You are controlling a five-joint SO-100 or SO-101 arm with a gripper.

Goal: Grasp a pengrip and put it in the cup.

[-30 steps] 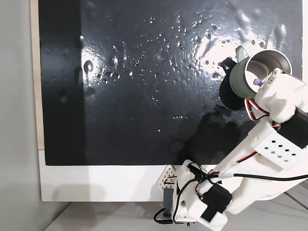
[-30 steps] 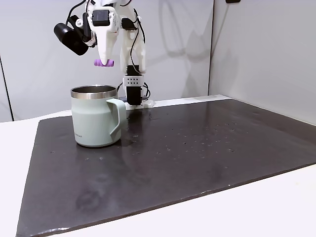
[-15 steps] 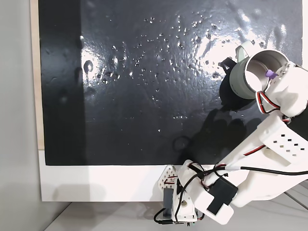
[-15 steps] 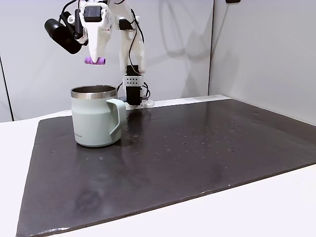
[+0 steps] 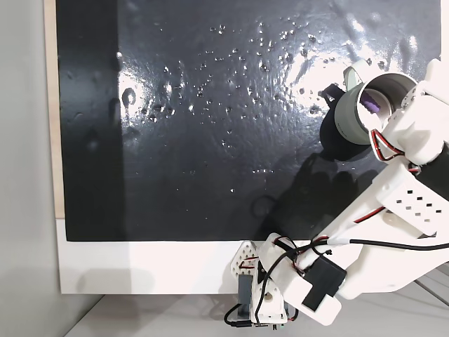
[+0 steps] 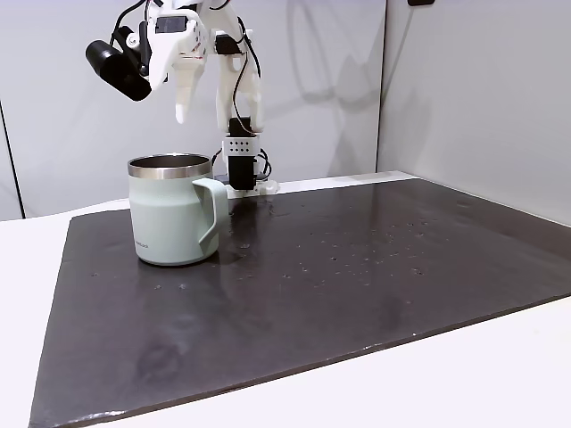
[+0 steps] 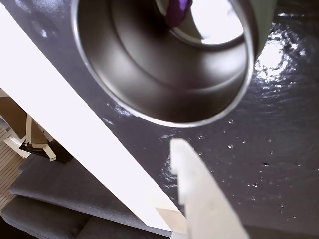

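One small light-purple ribbed pengrip [image 7: 178, 11] sits at top centre of the wrist view, inside the steel bore of the cup; its long axis cannot be read there. In the top-down fixed view the same purple piece [image 5: 370, 105] shows inside the cup mouth, upper right of frame.

Left of centre in the side fixed view: pale grey-green mug with shiny steel interior and pale side handle [image 6: 172, 214], upright on the dark glossy mat [image 6: 357, 267], handle turned toward frame right. White two-finger gripper [image 6: 177, 105] hangs above the rim, apart from it, nothing between the fingers. Jaws appear parted and empty; the opening width is hard to read.

Key relation: pengrip lies directly below the gripper, down inside the cup, apart from the fingers. One white fingertip [image 7: 185, 164] shows at lower centre of the wrist view, outside the rim.

Judgement: placement looks complete; the next move would be a straight lift clear of the rim.
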